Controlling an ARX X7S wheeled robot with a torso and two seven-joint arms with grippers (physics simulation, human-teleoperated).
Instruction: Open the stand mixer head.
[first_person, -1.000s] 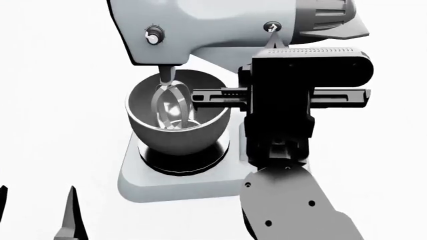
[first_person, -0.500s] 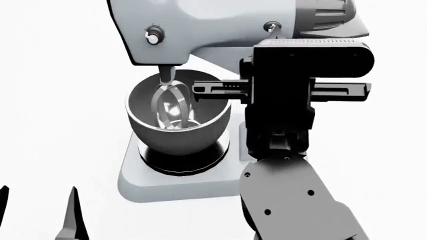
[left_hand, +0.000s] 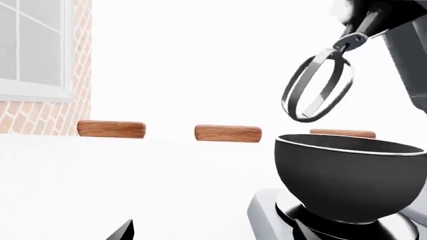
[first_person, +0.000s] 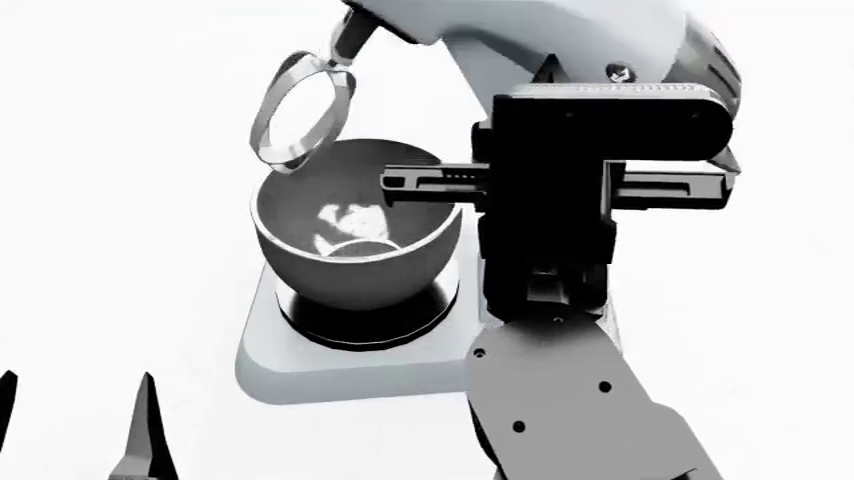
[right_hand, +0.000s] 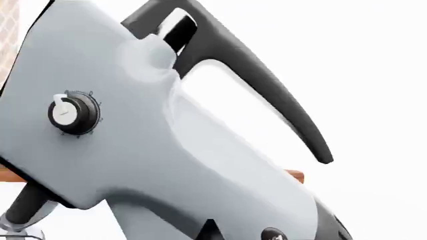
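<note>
Since the earlier head frame, the stand mixer head (first_person: 534, 35) is tilting up toward the top of the frame, and its beater (first_person: 296, 110) is now hanging clear above the bowl (first_person: 350, 235) instead of sitting down inside it.

Item, stand mixer head: I am seeing it fill the right wrist view (right_hand: 167, 140), slanting from upper left to lower right, with the round knob (right_hand: 72, 112) at left and a dark curved handle running along it.

Item, beater: in the left wrist view (left_hand: 319, 87) it is hanging at upper right, above and apart from the bowl (left_hand: 350, 175).

Item, base (first_person: 347, 365): lying flat beneath the bowl, lower centre.

Item, right gripper (first_person: 594, 70): its black body is blocking the pincer in the head view; I cannot tell whether it is apart or together.

Item, left gripper (first_person: 80, 420): only dark tips are showing at lower left, standing apart.

Item, wooden blocks (left_hand: 227, 133): three are sitting in a row mid-frame.
</note>
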